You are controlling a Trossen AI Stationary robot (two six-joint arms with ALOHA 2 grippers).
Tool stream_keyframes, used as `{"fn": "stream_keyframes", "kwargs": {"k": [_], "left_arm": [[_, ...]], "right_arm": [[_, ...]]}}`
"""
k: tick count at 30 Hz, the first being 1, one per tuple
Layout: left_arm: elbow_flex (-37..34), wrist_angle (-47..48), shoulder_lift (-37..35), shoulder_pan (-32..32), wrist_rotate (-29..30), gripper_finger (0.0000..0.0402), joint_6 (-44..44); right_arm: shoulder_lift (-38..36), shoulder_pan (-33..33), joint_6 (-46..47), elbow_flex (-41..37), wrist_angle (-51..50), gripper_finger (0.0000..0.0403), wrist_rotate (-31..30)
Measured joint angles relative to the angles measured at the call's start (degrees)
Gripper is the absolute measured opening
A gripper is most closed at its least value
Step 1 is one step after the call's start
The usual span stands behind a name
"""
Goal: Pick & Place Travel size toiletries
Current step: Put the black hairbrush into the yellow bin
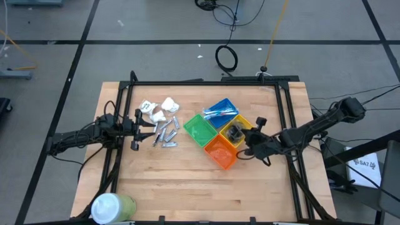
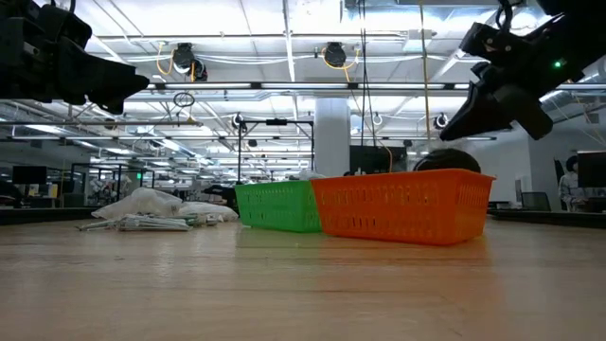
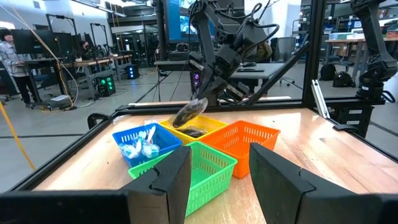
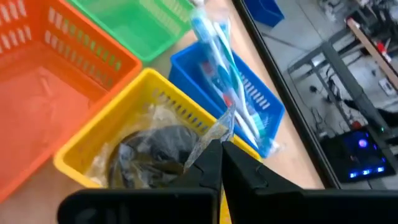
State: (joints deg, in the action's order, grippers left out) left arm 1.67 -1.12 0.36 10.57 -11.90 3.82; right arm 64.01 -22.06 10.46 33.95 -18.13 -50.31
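Clear plastic, pinched between the clenched fingers of the right gripper (image 4: pixel 219 163): wrapper of a dark grey wad (image 4: pixel 158 149) hanging over the yellow bin (image 4: pixel 93 149). Best released low, clear of the bin's rim. From above: left gripper (image 1: pixel 139 129), part-open and empty, beside silver pieces (image 1: pixel 165 132) and white packets (image 1: pixel 164 109), well left of the yellow bin. Blue sticks (image 4: pixel 217 68) in the adjoining blue bin (image 4: pixel 264 102).

I've got bare table (image 1: pixel 181 181) in front of the four bins (image 1: pixel 219 132), open for passing. The right gripper (image 1: pixel 245 139) hangs over the yellow bin (image 1: pixel 235 132), blocking it. Loose toiletries (image 1: pixel 161 122) clutter the left; the green-and-white cylinder (image 1: pixel 111 206) stands at the near-left corner.
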Motion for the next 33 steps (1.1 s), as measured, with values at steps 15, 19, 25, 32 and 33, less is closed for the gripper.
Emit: {"fn": "stream_keyframes", "kwargs": {"k": [15, 19, 25, 32, 33], "left_arm": [[0.0, -0.01, 0.0, 0.01, 0.0, 0.0159, 0.01], [-0.01, -0.01, 0.0, 0.0, 0.0, 0.0159, 0.0], [0.0, 0.01, 0.0, 0.02, 0.0, 0.0159, 0.0], [-0.01, 0.0, 0.0, 0.01, 0.0, 0.0159, 0.01], [-0.01, 0.0, 0.0, 0.02, 0.0, 0.0159, 0.0]], "right_arm": [[0.0, 7.75, -0.65, 0.0, 4.43, 0.0019, 14.15], [0.02, 9.81, 0.15, -0.31, 7.09, 0.0056, 18.69], [0.04, 11.71, 0.85, -4.82, 17.37, 0.0127, 20.55], [0.04, 13.08, -0.28, -8.15, 31.22, 0.019, 24.71], [0.04, 13.21, -0.97, -8.47, 33.01, 0.0196, 27.48]]}}
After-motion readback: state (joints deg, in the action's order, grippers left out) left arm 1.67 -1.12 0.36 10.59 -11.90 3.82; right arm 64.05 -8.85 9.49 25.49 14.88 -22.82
